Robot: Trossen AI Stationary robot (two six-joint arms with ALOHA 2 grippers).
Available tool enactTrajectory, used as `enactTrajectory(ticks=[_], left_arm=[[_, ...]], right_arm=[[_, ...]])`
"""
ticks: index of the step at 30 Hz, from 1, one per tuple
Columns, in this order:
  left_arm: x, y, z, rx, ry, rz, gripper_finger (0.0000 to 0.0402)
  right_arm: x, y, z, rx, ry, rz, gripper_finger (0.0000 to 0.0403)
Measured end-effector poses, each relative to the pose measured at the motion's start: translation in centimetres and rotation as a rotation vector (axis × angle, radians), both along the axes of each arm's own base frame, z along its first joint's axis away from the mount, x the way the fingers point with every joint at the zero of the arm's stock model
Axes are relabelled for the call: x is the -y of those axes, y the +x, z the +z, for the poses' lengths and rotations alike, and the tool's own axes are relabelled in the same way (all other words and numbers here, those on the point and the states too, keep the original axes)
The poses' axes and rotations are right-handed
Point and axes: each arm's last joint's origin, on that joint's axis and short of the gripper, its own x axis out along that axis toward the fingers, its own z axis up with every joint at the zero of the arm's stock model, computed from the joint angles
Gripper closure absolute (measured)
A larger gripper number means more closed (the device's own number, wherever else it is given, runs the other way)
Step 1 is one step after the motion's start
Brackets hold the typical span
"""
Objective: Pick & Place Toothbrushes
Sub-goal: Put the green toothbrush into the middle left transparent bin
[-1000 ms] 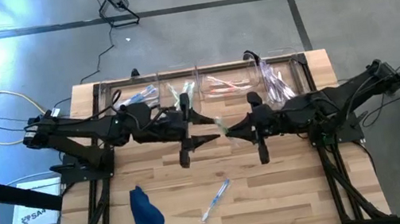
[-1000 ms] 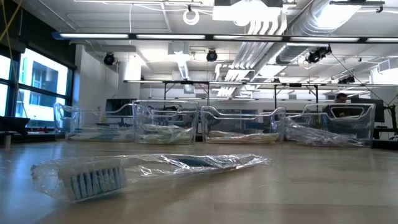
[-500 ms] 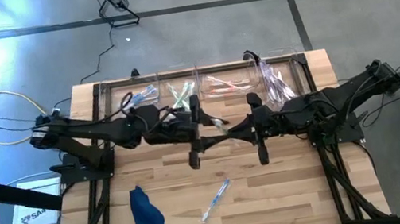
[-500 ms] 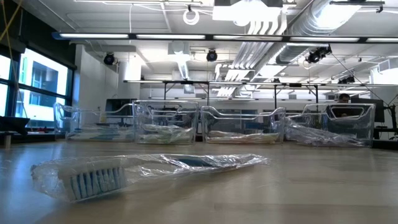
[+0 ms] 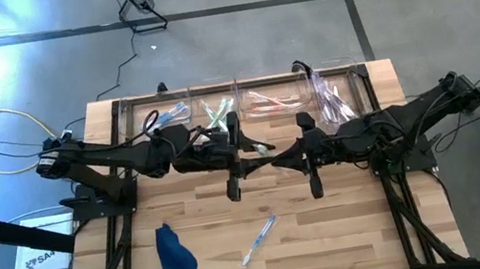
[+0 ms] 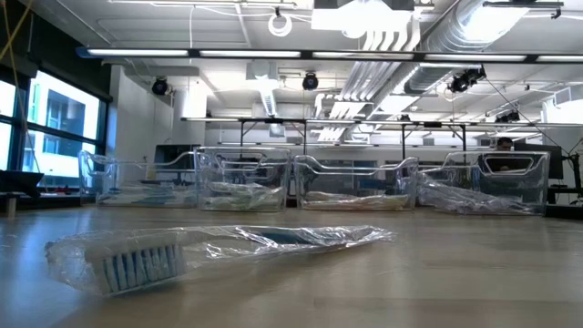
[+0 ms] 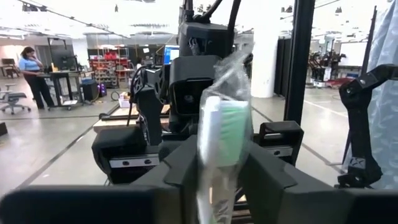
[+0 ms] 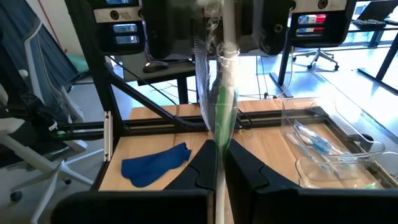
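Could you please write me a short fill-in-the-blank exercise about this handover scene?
1. The green-handled toothbrush is held between the left end effector and the ____ end effector.
2. The cloth lying on the table is dark ____.
3. A single wrapped toothbrush lies loose on the ____.
4. The clear bins stand in a row at the table's ____ edge.

Missing words: right; blue; table; far
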Motion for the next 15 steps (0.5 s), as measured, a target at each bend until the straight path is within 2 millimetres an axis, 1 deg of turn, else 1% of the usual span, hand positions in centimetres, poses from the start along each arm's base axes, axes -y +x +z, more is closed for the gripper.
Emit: enactTrajectory(ticks=[5,9,11,15], left_arm=[[-0.04,0.01,0.0,0.0,-0.001,0.007,0.0355],[-0.06,0.01,-0.01,-0.002,-0.001,0.009,0.0387],[-0.06,0.01,-0.02,-0.002,-0.001,0.01,0.0392],[-0.05,0.03,-0.1,-0.011,0.001,0.009,0.0389]], right_arm=[[-0.03,0.0,0.01,0.0,0.0,0.004,0.0397],[-0.05,-0.01,0.01,0.001,0.001,0.007,0.0397],[-0.05,-0.01,0.01,0.001,0.002,0.008,0.0397],[-0.04,-0.01,0.0,-0.001,0.001,0.008,0.0397]])
